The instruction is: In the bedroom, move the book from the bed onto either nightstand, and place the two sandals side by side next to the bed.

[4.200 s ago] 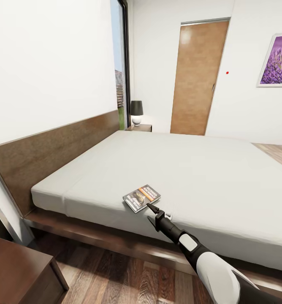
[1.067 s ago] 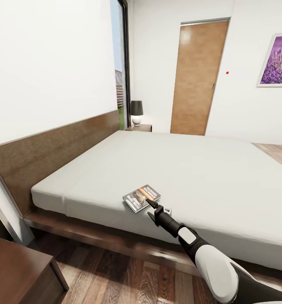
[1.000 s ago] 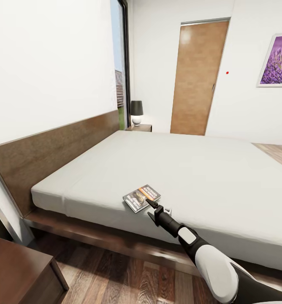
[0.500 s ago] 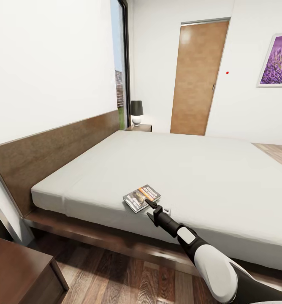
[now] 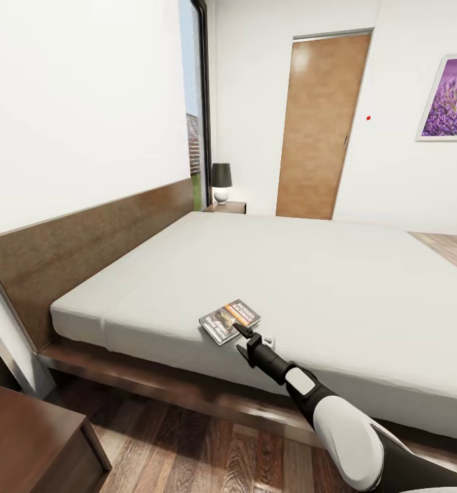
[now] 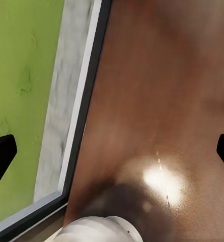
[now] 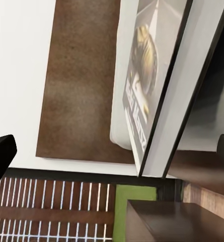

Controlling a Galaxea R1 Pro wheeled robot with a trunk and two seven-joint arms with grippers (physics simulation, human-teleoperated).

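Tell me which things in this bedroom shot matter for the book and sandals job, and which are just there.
Part of the job:
book, lying near the mattress edge
bed
near nightstand
far nightstand
right gripper, at the book's corner

Just there:
lamp on the far nightstand
wooden door
purple picture
window

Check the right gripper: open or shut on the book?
Open. In the right wrist view its fingertips sit far apart, with the book between them, not clamped. In the head view the right gripper is at the book's near edge.
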